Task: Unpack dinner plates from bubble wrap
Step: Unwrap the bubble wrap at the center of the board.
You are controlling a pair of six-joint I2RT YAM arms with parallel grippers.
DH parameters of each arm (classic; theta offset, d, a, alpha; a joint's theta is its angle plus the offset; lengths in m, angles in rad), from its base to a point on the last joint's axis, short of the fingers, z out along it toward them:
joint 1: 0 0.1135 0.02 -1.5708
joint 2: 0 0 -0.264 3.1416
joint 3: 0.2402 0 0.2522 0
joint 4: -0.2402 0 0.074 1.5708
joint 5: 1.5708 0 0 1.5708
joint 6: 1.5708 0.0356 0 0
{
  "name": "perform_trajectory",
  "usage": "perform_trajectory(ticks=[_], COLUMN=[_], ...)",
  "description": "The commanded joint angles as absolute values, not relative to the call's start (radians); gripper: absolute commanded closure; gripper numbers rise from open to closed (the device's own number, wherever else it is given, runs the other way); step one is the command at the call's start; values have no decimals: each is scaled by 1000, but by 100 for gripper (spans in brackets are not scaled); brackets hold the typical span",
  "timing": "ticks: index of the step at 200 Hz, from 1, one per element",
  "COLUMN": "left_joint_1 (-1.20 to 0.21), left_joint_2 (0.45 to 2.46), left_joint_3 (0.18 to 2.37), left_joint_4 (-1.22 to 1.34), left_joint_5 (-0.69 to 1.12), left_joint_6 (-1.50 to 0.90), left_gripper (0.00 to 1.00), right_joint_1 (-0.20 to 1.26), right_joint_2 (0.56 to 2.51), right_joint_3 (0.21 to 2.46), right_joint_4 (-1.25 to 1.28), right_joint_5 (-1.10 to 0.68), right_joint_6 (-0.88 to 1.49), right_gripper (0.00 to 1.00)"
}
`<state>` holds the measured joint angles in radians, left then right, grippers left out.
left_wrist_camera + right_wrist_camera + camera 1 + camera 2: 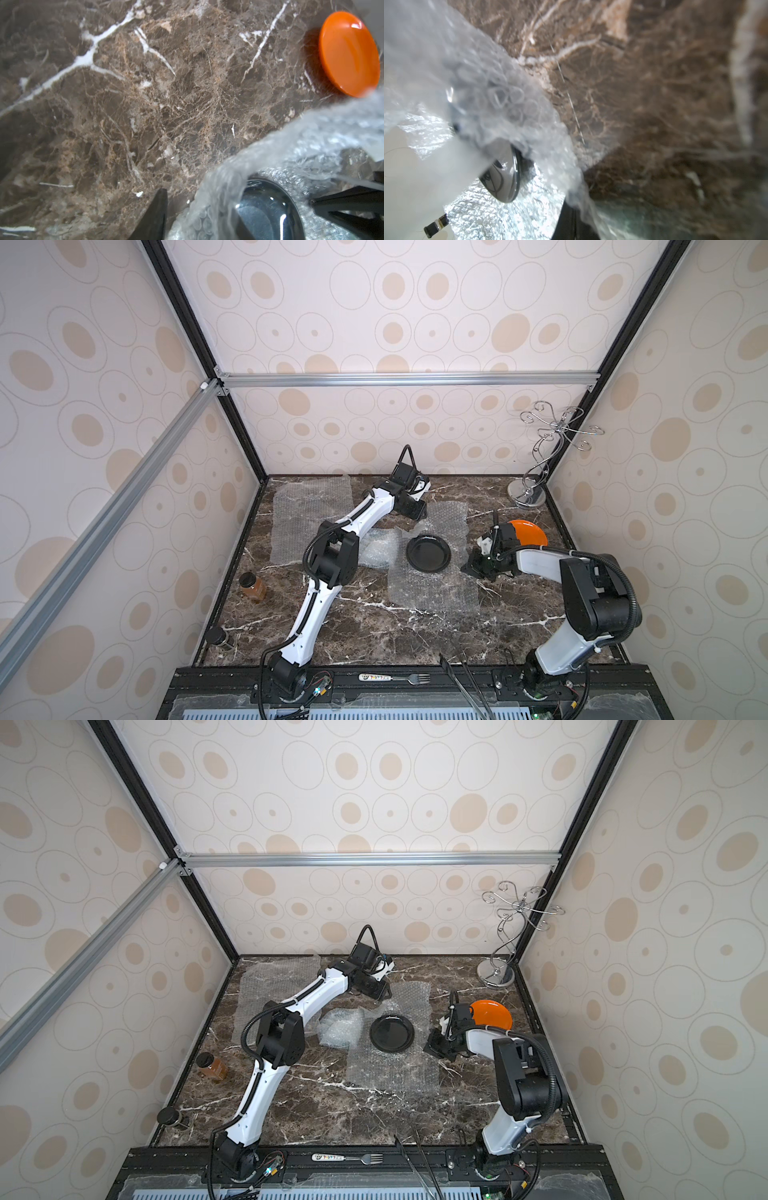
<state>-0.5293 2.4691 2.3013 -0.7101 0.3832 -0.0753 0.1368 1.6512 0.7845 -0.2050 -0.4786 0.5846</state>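
Nearest, a fork (pixel 399 678) lies on the black rail at the front of the table (pixel 332 630). Just past it, by the left edge, stand a dark-lidded jar (pixel 218 638) and, further in, an amber bottle (pixel 253 587).

At mid-table the centre wrap (pixel 432 593) lies spread out. The dark plate (pixel 428 553) sits bare on its far half, face up, seen in both top views. A crumpled wrap (pixel 378 551) lies just left of the plate and touches the sheet.

The right gripper (pixel 471 567) is low at the sheet's right edge, with its jaws closed. In the right wrist view the bubbled film rises and runs down to the dark fingers (pixel 571 220), so it looks pinched there, though the picture is blurred. Right behind this gripper the orange plate (pixel 530 535) rests on bare marble, unwrapped and partly hidden by the wrist.

Beyond the dark plate, the left gripper (pixel 417 513) hangs over the sheet's far end. In its wrist view the fingers (pixel 153 216) stand wide apart, clamping nothing. A blurred fold of wrap and the dark plate's rim (pixel 268 207) show between them.

Farther back on the left a far wrap (pixel 307 506) lies flat. A chrome stand (pixel 525 493) fills the far right corner.
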Motion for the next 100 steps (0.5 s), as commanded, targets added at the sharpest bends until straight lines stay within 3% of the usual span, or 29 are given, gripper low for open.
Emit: perform_trajectory(ticks=[1,17,42,67,100], left_joint_1=[-519,-513,-506,-503,-503], left_joint_2=[2464,2462,2441,2378,2235], left_joint_3=[2403,2462,2520,2506,2359], left_joint_4=[-730,-755,-787,-801,-767], left_joint_5=[392,385,369,358,363], left_joint_6=[-66,-67,-69,-69,-90], left_gripper=[35,15,1,0,0], right_joint_1=[132,132,132,133,150], right_joint_2=[1587,1555,1510,1495,1560], right_joint_3=[794,821,862,920,1050], right_joint_4=[-334,-384,-438,-481,-520], right_joint_5=[-438,-434,-443,-453,-472], right_joint_6=[545,526,512,501,489], right_gripper=[93,89,80,72,70])
